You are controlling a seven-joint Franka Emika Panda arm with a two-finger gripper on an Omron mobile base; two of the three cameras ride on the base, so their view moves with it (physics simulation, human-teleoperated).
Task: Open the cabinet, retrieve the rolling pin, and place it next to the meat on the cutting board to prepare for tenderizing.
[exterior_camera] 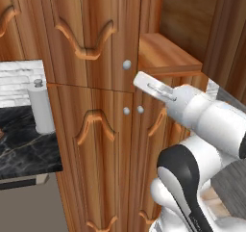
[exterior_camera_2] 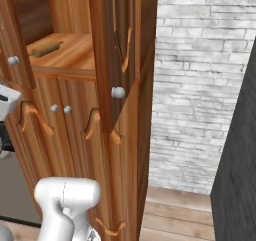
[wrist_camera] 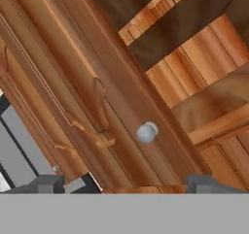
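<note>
While the right upper door of the cabinet (exterior_camera: 91, 33) hangs open, the left one is partly open, and its round silver knob (exterior_camera: 127, 64) sits just beside the robot's white hand. From the left base view, the gripper (exterior_camera: 144, 80) points at that knob from just below and to the right. The open shelf (exterior_camera: 166, 53) is to the right. I cannot see the finger tips well here, so I cannot tell how wide they are.

From the right base view, the rolling pin (exterior_camera_2: 46, 49) lies on the shelf inside, near the back. The right door (exterior_camera_2: 117, 50) swings out to the right, with its own knob (exterior_camera_2: 118, 92) facing us.

From the hand view, the two dark finger tips (wrist_camera: 48, 183) stand far apart at the bottom, and nothing is between them. The left door's knob is a bit above the gap.

I think the hand should go slowly, leave the knob, then reach into the open shelf for the rolling pin.
</note>
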